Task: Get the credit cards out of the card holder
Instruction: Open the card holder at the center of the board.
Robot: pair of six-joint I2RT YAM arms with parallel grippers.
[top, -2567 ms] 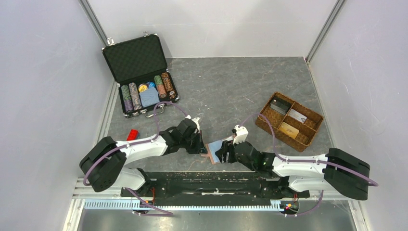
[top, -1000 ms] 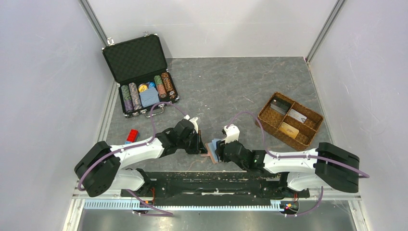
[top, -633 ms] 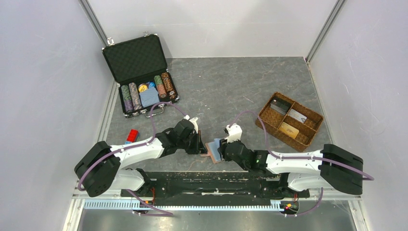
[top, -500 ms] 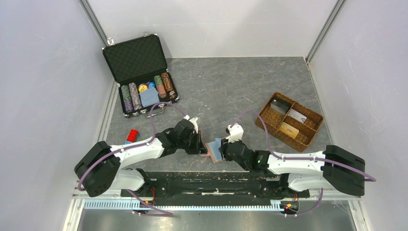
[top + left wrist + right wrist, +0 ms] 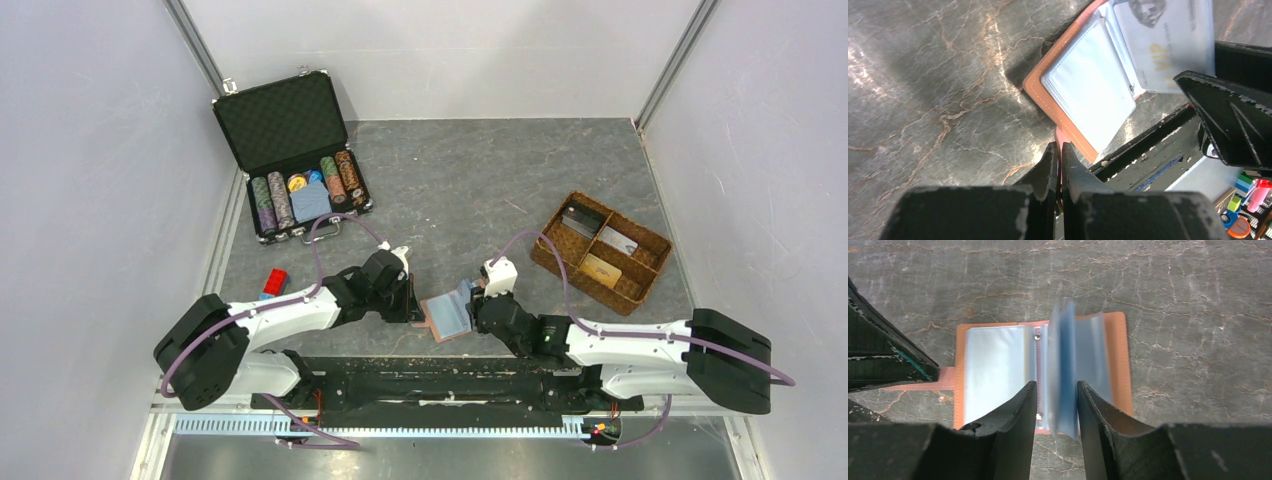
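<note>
Fingers first: those of my left gripper [image 5: 411, 300] are pressed fully together on the card holder's [image 5: 447, 315] snap tab, while those of my right gripper [image 5: 478, 302] stand partly apart over its other half. From above, the card holder lies open on the table [image 5: 480, 180] between my two arms, so each hand can reach one side. Cards sit in the woven tray [image 5: 625, 219] off to my right, in separate compartments, which I judge is where the cards go.

My left wrist view shows why I pinch the snap tab [image 5: 1060, 136]: it anchors the card holder [image 5: 1083, 95] flat on the table, so a pull elsewhere should not drag it. A pale credit card [image 5: 1168, 40] with gold lettering shows inside a clear sleeve, beside my right gripper's black finger [image 5: 1233, 120].

My right wrist view looks down between my right fingers [image 5: 1018, 410], which straddle a few clear sleeves [image 5: 1063, 370] standing up from the spine. These are blurred, so I cannot tell whether a card is in them, or whether my pads press them yet. I judge I am singling out one sleeve to draw its card.
</note>
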